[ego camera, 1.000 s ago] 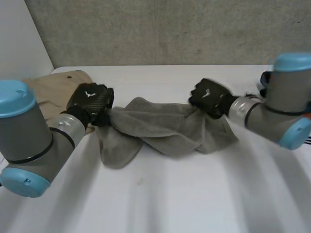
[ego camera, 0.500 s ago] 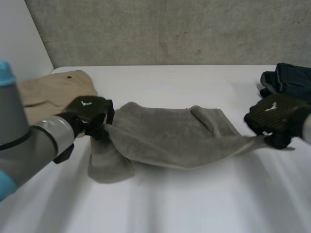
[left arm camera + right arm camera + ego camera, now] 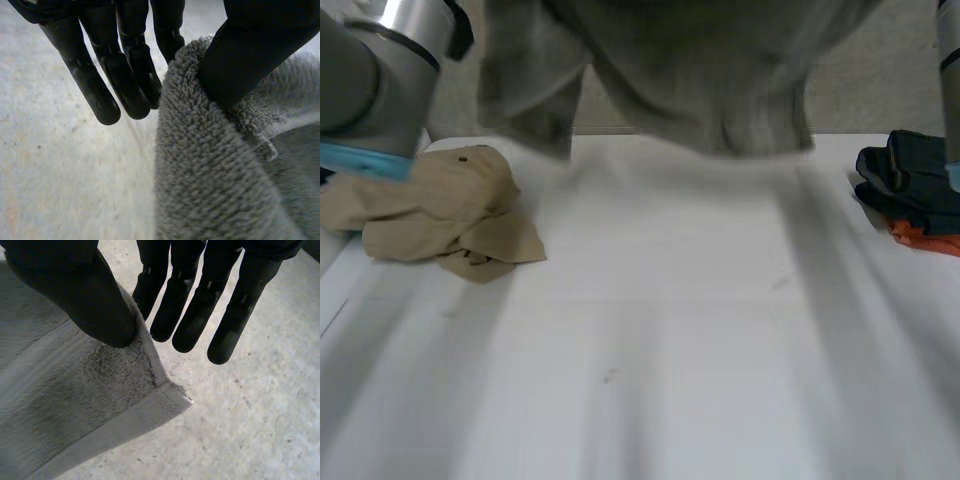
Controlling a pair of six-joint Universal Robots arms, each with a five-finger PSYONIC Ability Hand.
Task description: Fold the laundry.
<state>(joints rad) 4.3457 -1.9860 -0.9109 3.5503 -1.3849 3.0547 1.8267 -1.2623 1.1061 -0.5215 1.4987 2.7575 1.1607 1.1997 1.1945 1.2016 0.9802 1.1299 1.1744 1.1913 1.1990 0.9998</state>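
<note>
The grey towel (image 3: 690, 80) hangs in the air above the far part of the white table (image 3: 670, 330), stretched between the two arms, its lower edge drooping in uneven folds clear of the tabletop. In the left wrist view the left hand (image 3: 255, 55) pinches a thick fold of the towel's edge between its thumb and fingers (image 3: 125, 85). In the right wrist view the right hand (image 3: 70, 285) clamps the towel just beside a hemmed corner, the thumb pressing the cloth against one finger while the other fingers (image 3: 230, 320) reach out straight. On the table a crumpled beige garment (image 3: 440, 210) lies at the left, and a dark blue stack of clothes (image 3: 915, 190) rests on an orange piece (image 3: 925, 237) at the right edge.
</note>
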